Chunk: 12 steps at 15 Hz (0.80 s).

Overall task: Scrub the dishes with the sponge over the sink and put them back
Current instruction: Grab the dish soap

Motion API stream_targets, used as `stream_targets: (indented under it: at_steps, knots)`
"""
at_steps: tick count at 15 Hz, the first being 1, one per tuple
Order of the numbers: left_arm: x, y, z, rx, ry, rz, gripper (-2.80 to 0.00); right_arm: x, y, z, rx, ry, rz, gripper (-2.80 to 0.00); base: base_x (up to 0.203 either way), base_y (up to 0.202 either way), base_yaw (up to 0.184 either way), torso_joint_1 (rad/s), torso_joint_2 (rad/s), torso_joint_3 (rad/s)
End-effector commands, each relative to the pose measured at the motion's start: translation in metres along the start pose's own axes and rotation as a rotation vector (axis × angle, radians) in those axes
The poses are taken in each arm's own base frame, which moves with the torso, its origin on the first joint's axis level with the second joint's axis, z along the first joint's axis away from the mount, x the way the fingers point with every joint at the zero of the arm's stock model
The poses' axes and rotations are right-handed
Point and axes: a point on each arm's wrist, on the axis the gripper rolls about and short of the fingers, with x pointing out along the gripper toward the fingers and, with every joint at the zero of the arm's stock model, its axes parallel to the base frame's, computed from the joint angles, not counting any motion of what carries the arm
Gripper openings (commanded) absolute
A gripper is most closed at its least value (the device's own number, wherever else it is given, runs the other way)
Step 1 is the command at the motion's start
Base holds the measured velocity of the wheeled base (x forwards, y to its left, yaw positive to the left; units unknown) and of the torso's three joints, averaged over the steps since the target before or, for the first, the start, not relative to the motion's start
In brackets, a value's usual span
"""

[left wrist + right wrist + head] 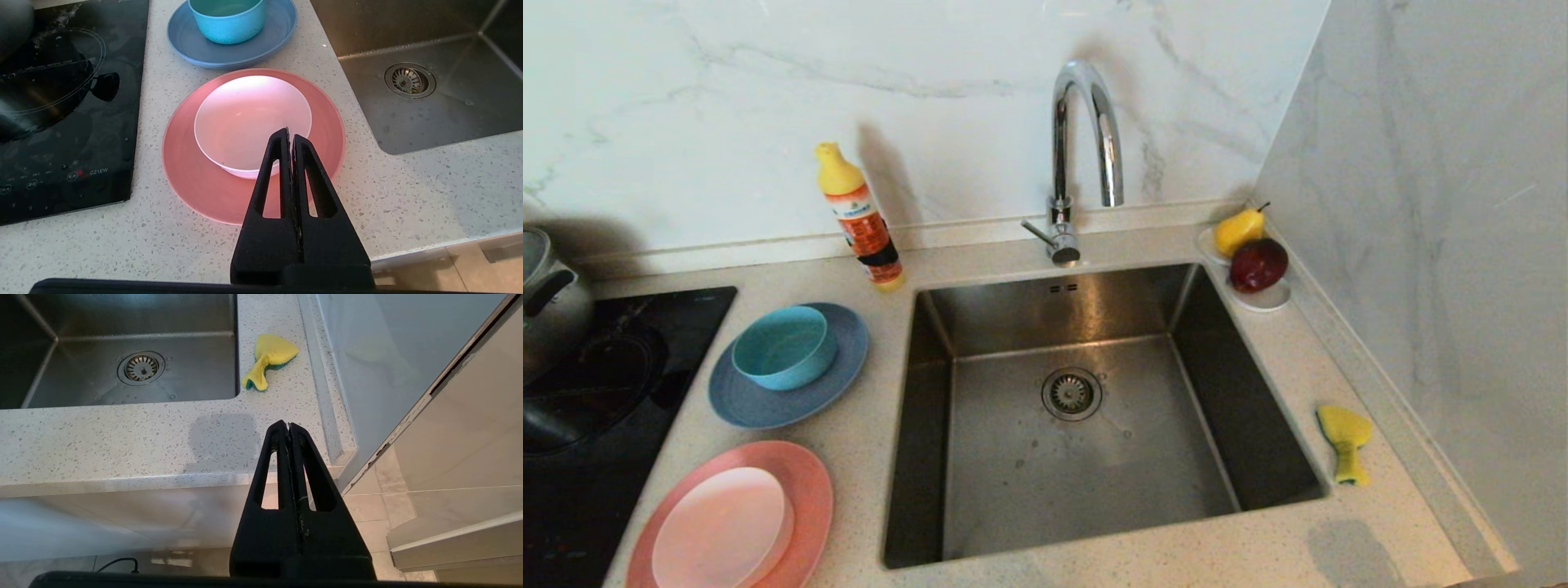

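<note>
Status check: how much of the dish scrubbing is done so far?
Nothing looks done. The teal bowl sits on the blue plate, the pale dish on the pink plate, both stacks left of the sink. Nothing is in hand: the left gripper and right gripper are shut and empty, and the sponge lies untouched right of the sink. All scrubbing and returning remains.

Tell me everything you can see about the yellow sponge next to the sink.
The sponge is small and bright yellow, with a thin green scouring layer showing along its underside edge. It is pinched at the waist, so one end fans out wide and the other is narrow. It looks soft and a little crumpled. It lies flat on the speckled countertop, between the sink and the marble side wall, touching only the counter. Nothing holds it.
</note>
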Motion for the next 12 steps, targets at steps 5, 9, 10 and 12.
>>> stream_targets:
  at_steps: [5, 9, 10, 12]
  knots:
    - [0.0014, -0.0006, -0.005, 0.0, 0.019, -0.002, -2.8, 0.0, 0.0, 0.0, 0.001, -0.001, 0.001, -2.8, 0.0, 0.0, 0.0, 0.0, 0.0, 0.0]
    - [0.0014, -0.0005, -0.0046, 0.0, 0.019, -0.002, -2.8, 0.0, 0.0, 0.0, 0.001, -0.001, 0.001, -2.8, 0.0, 0.0, 0.0, 0.0, 0.0, 0.0]
    - [0.0013, -0.0005, -0.0047, 0.001, 0.018, -0.002, -2.8, 0.0, 0.0, 0.0, 0.001, -0.001, 0.002, -2.8, 0.0, 0.0, 0.0, 0.0, 0.0, 0.0]
    - [0.0014, -0.0006, -0.005, 0.005, 0.019, -0.002, -2.8, 0.0, 0.0, 0.0, 0.001, -0.001, 0.001, -2.8, 0.0, 0.0, 0.0, 0.0, 0.0, 0.0]
